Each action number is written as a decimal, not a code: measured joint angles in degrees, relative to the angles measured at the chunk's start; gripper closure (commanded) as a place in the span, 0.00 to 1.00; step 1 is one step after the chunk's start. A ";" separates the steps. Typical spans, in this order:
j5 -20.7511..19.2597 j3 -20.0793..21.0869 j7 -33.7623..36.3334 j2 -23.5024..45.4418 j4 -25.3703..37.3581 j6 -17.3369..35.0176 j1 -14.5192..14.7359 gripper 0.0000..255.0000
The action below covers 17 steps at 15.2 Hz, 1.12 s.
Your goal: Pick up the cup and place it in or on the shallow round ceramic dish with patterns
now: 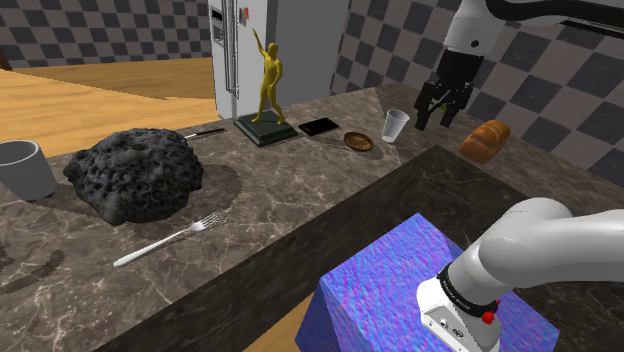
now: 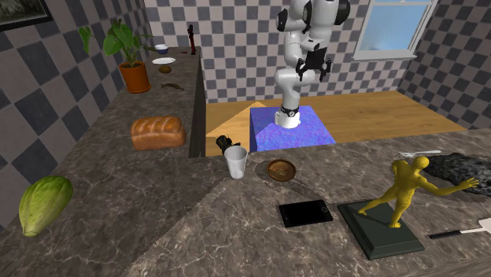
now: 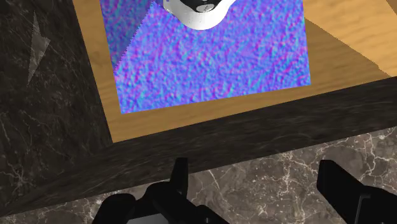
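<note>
The cup (image 1: pixel 396 125) is a pale, see-through tumbler standing upright on the dark marble counter (image 1: pixel 300 190). Just to its left in the shoulder view lies the shallow round brown dish (image 1: pixel 358 141). My black gripper (image 1: pixel 435 121) hangs a little to the cup's right, fingers pointing down and open, with nothing between them. In the second exterior view the gripper (image 2: pixel 227 144) sits just behind the cup (image 2: pixel 235 162), with the dish (image 2: pixel 281 170) to the cup's right. In the wrist view the fingers (image 3: pixel 180 179) stand wide apart over the marble counter's edge.
A loaf of bread (image 1: pixel 485 140) lies right of the gripper. A black phone (image 1: pixel 319 127), a golden statue (image 1: pixel 268 85), a black lumpy mass (image 1: pixel 135 172), a fork (image 1: pixel 170 240) and a grey mug (image 1: pixel 25 168) spread leftward. The blue stand (image 1: pixel 400 290) sits below the counter.
</note>
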 measured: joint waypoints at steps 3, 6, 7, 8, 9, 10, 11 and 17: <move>-1.02 -0.88 -1.06 1.67 0.09 1.71 -0.39 0.00; -3.01 -2.62 -3.12 5.42 0.16 5.81 -1.17 0.00; -3.42 -2.93 -3.46 6.91 0.19 7.42 -1.29 0.00; -4.09 -3.66 -4.27 8.95 0.73 9.14 -1.58 0.00; -4.71 -4.27 -4.97 10.13 0.63 10.61 -1.87 0.00; -5.36 -4.99 -5.78 11.39 0.64 12.08 -2.21 0.00; -5.91 -5.67 -6.55 13.11 1.29 13.38 -2.49 0.00; -8.14 -9.15 -10.47 23.16 5.25 20.89 -3.82 0.00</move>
